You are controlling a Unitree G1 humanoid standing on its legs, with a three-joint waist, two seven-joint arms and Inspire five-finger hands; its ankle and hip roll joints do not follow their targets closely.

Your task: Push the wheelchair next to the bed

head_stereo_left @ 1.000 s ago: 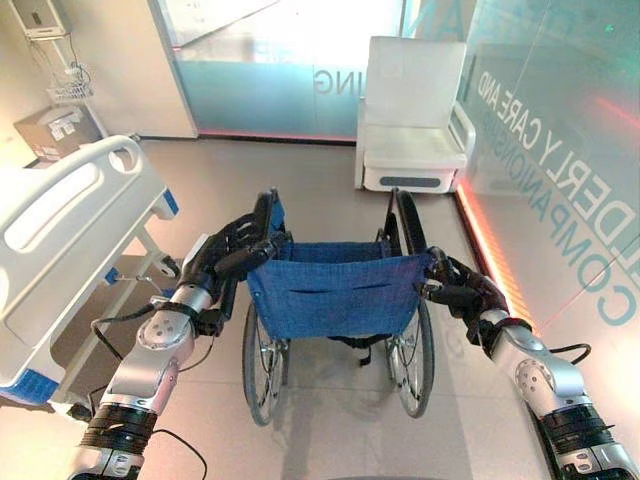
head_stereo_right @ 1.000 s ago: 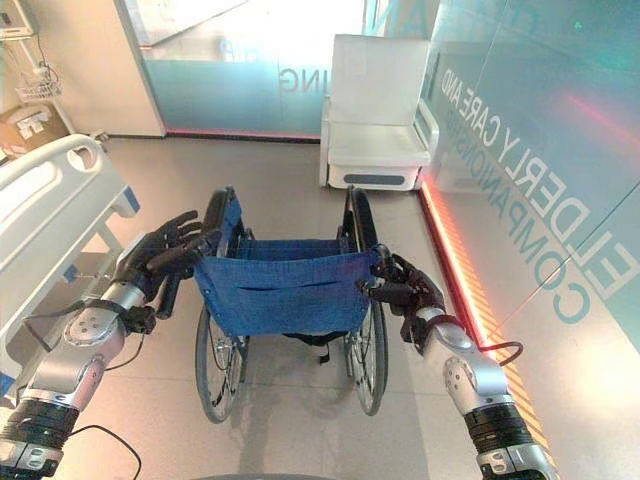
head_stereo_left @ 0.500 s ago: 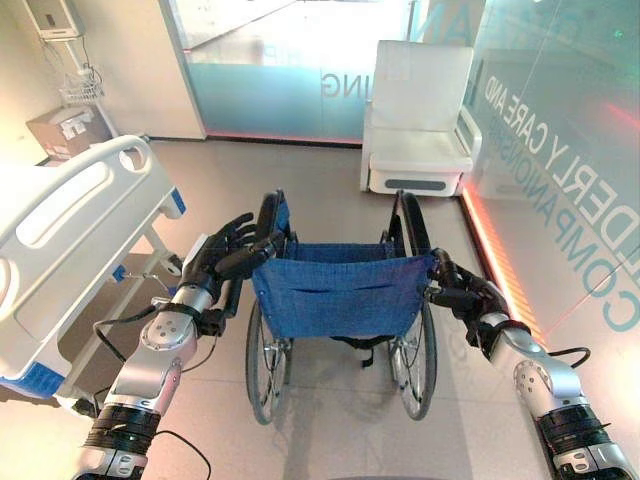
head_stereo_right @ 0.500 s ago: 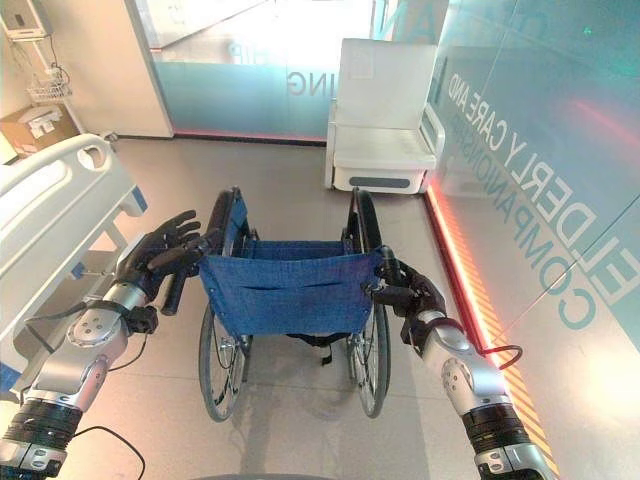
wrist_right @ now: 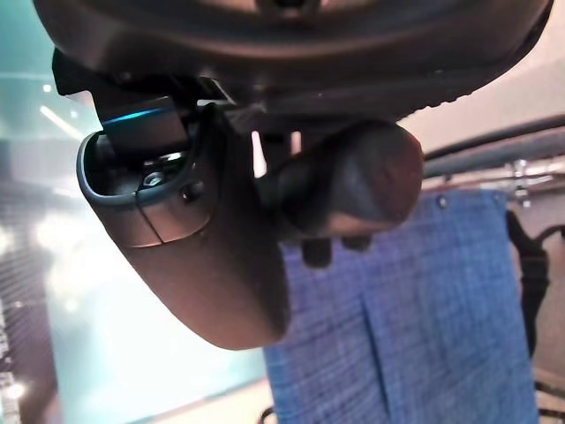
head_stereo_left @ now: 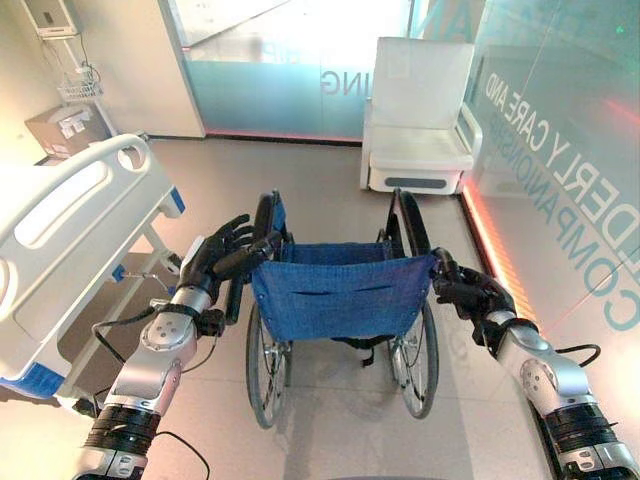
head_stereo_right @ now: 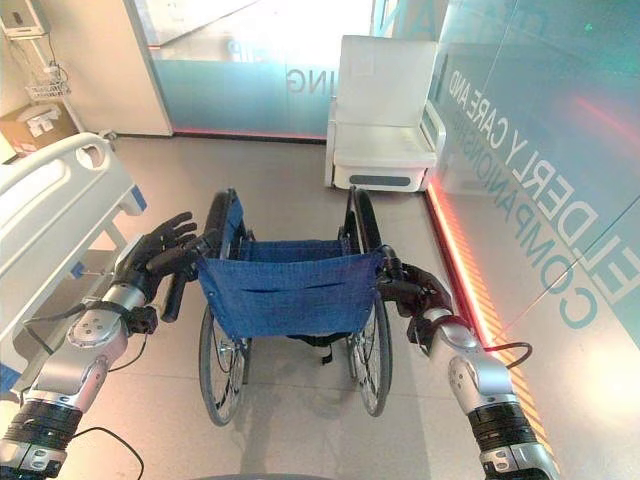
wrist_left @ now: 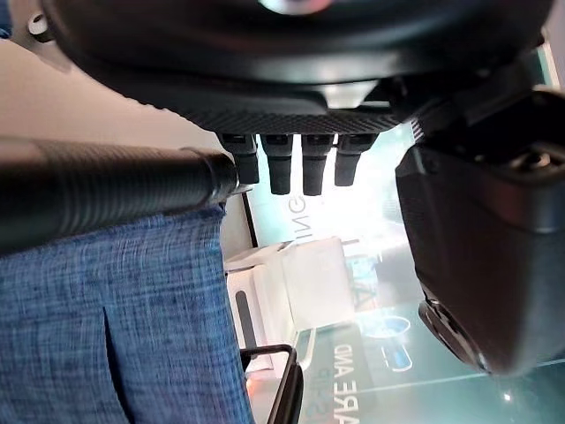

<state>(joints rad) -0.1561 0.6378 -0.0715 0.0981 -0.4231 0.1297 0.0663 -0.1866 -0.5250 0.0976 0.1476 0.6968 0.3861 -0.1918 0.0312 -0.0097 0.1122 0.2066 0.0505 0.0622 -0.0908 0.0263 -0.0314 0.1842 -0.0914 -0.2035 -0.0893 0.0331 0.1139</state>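
Observation:
The wheelchair (head_stereo_left: 340, 295) with a blue cloth back stands in the middle of the floor, its back towards me. My left hand (head_stereo_left: 215, 262) is at its left push handle (wrist_left: 97, 190); the fingers (wrist_left: 305, 163) stretch straight past the ribbed black grip, which lies clear of the palm. My right hand (head_stereo_left: 470, 298) is curled round the right push handle (wrist_right: 353, 181), whose rounded end shows under the palm beside the thumb (wrist_right: 203, 256). The white bed (head_stereo_left: 70, 220) is at the left, its footboard a little way from the wheelchair's left wheel (head_stereo_left: 262, 365).
A white armchair (head_stereo_left: 420, 120) stands at the back, straight beyond the wheelchair. A glass wall (head_stereo_left: 560, 150) with a red light strip at its foot runs along the right. A cardboard box (head_stereo_left: 60, 130) sits behind the bed. Open floor lies between bed and wheelchair.
The view has shifted a little. Both hands stay at the push handles, and the wheelchair stands about where it was relative to the bed.

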